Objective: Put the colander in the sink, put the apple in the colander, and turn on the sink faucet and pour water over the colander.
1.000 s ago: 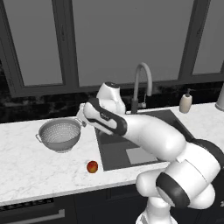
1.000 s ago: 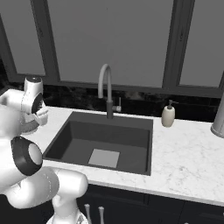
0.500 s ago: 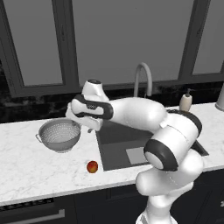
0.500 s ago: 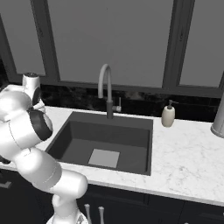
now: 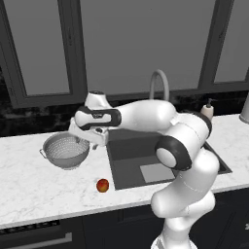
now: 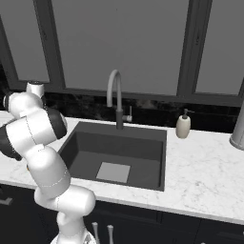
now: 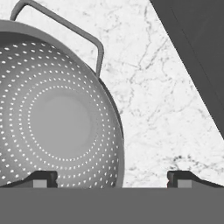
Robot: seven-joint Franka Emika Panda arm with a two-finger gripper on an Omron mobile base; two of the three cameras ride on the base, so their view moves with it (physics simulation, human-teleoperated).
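Observation:
The silvery perforated colander (image 5: 65, 150) stands on the white marble counter (image 5: 34, 189) left of the sink (image 5: 146, 146). In the hand view the colander (image 7: 57, 118) lies at the left with one loop handle (image 7: 70, 27) towards the top. My gripper (image 5: 90, 143) hangs just over the colander's right rim. It is open (image 7: 113, 179), with the rim between its two fingertips and nothing held. The red-orange apple (image 5: 102, 185) lies on the counter in front, between colander and sink. The grey gooseneck faucet (image 6: 116, 96) rises behind the dark sink (image 6: 90, 143).
A beige soap dispenser (image 6: 183, 126) stands behind the sink's right corner, and a metal vessel (image 6: 238, 133) sits at the far right. A dark window wall runs behind the counter. The sink's edge (image 7: 197, 52) shows in the hand view.
The arm has swung left from over the sink's edge, and the hand has come down over the colander's right rim. Colander and apple have not moved.

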